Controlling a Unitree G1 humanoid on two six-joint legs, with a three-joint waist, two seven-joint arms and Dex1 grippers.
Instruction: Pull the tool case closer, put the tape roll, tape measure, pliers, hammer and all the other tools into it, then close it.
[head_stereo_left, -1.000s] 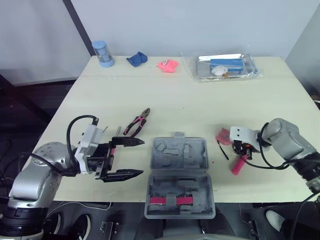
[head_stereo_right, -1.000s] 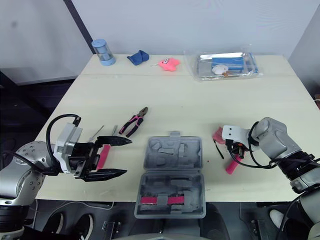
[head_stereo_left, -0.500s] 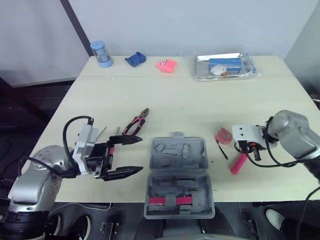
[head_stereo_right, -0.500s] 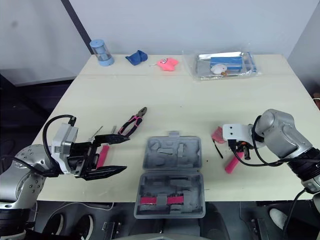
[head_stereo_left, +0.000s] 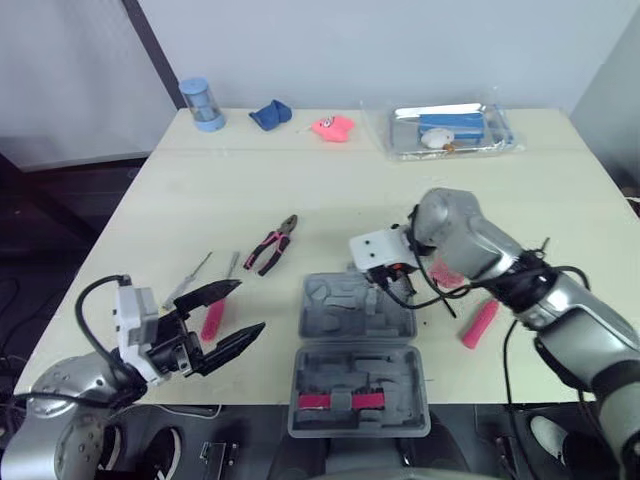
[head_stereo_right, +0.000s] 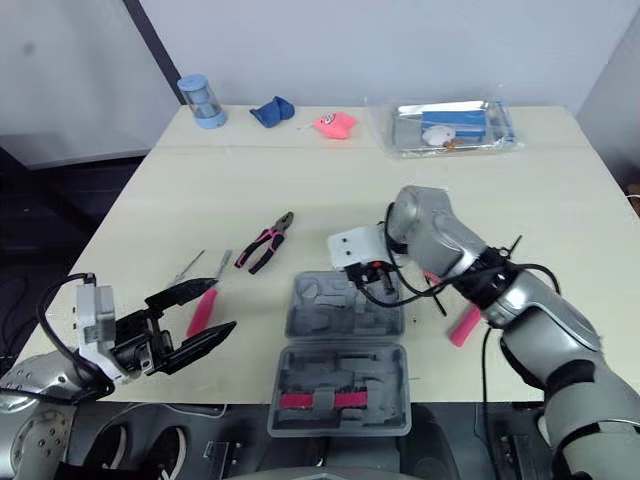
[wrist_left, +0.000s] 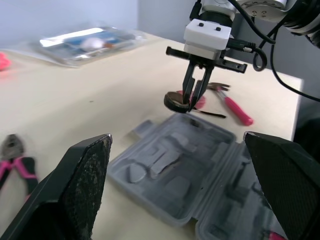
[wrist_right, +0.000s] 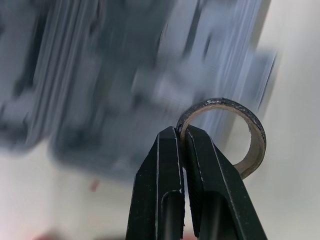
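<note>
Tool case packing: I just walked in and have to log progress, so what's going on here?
The right gripper is shut on the tape roll, holding it just above the far side of the open tool case. The left gripper hangs open at the near left edge of the table, holding nothing. The pliers lie on the table left of the case and the pink-handled hammer right of it, so neither is packed yet. The case is not closed.
</note>
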